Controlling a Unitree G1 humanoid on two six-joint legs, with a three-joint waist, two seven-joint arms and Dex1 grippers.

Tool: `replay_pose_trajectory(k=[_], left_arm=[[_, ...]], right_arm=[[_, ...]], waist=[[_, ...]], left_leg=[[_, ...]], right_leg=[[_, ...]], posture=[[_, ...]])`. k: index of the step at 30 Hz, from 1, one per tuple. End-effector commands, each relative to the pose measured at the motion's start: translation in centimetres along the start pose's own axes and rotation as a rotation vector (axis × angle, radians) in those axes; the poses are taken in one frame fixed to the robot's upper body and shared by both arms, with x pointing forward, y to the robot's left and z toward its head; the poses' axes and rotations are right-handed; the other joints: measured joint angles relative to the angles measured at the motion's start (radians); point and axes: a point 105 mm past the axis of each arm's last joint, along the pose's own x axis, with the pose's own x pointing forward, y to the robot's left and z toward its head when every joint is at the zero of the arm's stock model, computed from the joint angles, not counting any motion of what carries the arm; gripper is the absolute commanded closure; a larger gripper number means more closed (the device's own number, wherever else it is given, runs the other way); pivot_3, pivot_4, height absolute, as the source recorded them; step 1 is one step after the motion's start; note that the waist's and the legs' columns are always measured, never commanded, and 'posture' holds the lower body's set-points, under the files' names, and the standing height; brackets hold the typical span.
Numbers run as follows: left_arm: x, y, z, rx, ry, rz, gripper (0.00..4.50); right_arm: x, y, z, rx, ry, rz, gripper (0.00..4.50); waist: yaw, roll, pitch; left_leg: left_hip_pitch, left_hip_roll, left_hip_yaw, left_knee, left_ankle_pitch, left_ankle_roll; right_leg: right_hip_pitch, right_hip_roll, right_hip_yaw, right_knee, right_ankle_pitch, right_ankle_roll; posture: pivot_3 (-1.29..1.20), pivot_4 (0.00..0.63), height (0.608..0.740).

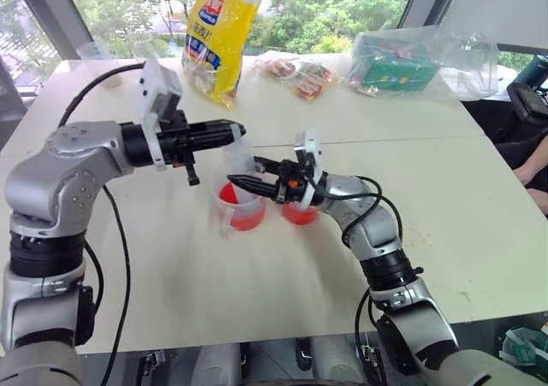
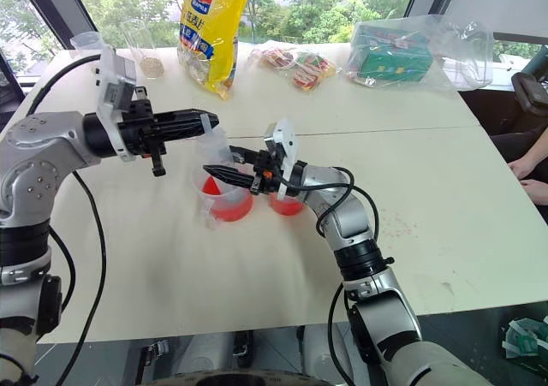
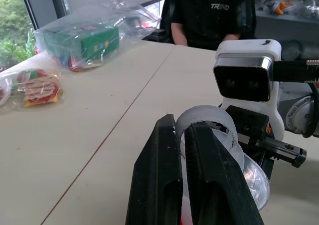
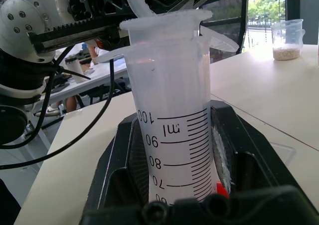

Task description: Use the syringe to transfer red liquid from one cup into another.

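The left arm reaches in from the left with its forearm held level above the table [image 1: 445, 198], its left gripper [image 1: 233, 131] pointing toward the middle. Its fingers [image 3: 164, 185] are pinched together on the white plunger top of the syringe [image 1: 240, 157]. The syringe stands upright over the handled cup [image 1: 240, 206], which holds red liquid [image 1: 241, 217] and rests on the table just below. The right arm bends up from the lower right, elbow low and wrist turned so the right gripper [image 1: 235, 181] points level toward the left. Its fingers are clamped on the syringe's clear barrel, graduations facing the wrist camera. Just beside the handled cup, behind the right wrist, sits the smaller cup [image 1: 300, 213], red inside. At the table's far edge lie a yellow bag [image 1: 219, 31] and clear bags of packets [image 1: 402, 61].
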Motion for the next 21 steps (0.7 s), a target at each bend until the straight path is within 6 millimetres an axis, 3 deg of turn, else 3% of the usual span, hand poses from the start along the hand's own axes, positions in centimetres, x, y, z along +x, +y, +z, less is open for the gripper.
replay_pose_trajectory(k=[1, 7, 21], left_arm=[[-0.5, 0.6, 3.2, 0.067, -0.101, 0.033, 4.49], [-1.2, 1.5, 4.5, 0.087, -0.136, 0.071, 4.49], [-1.8, 2.4, 5.5, 0.114, -0.156, 0.108, 4.49]], right_arm=[[0.9, 1.5, -0.5, 0.007, 0.026, 0.096, 3.16], [0.9, 1.9, -0.9, 0.021, 0.042, 0.113, 3.16], [0.9, 2.2, -1.3, 0.032, 0.052, 0.122, 3.16]], waist=[[0.000, 0.000, 0.000], [0.000, 0.000, 0.000], [0.000, 0.000, 0.000]], left_leg=[[0.000, 0.000, 0.000, 0.000, 0.000, 0.000], [-0.001, 0.000, 0.000, 0.000, 0.000, 0.000], [-0.001, 0.000, 0.000, 0.000, 0.000, 0.000]], right_leg=[[0.000, 0.000, 0.000, 0.000, 0.000, 0.000], [0.000, 0.000, 0.000, 0.000, 0.000, 0.000], [0.000, 0.000, 0.000, 0.000, 0.000, 0.000]], posture=[[0.00, 0.150, 0.740], [0.00, 0.150, 0.740], [0.00, 0.150, 0.740]])
